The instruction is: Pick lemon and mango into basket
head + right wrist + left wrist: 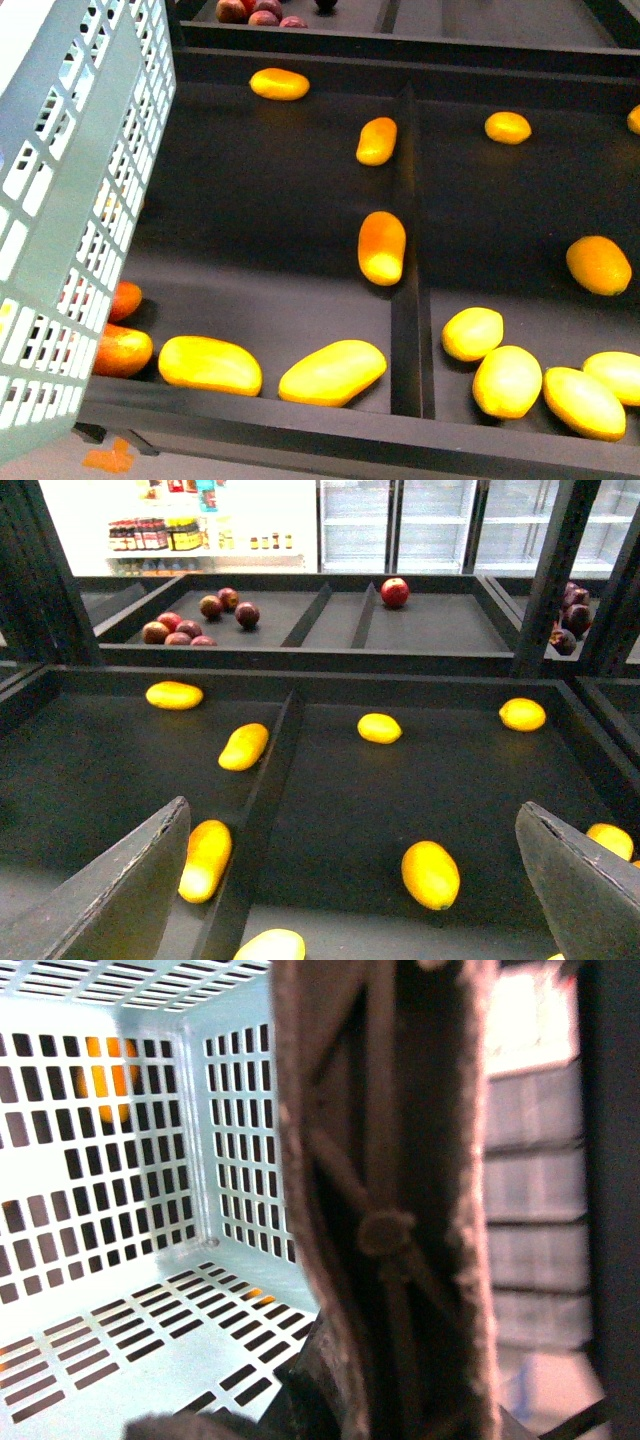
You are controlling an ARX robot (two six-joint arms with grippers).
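Observation:
The turquoise basket [70, 200] hangs tilted at the left edge of the front view. In the left wrist view my left gripper [335, 1385] is shut on the basket's dark maroon handle [390, 1190], and the basket's slotted floor [110, 1350] shows nothing lying on it. Several mangoes lie in the shelf's left compartment, one against the divider [381, 247] [205, 860]. Lemons lie in the right compartment. My right gripper [352, 815] is open above that compartment, with one lemon [430, 874] [598, 264] lying on the shelf below, between its fingers [110, 900]. Neither gripper shows in the front view.
A raised divider [406, 250] splits the dark shelf. More mangoes [332, 372] lie at the front left beside reddish fruit [122, 350]. A cluster of lemons [507, 380] sits front right. Red apples [394, 592] and dark fruit [180, 630] lie on the rear shelf; posts [548, 570] stand to the sides.

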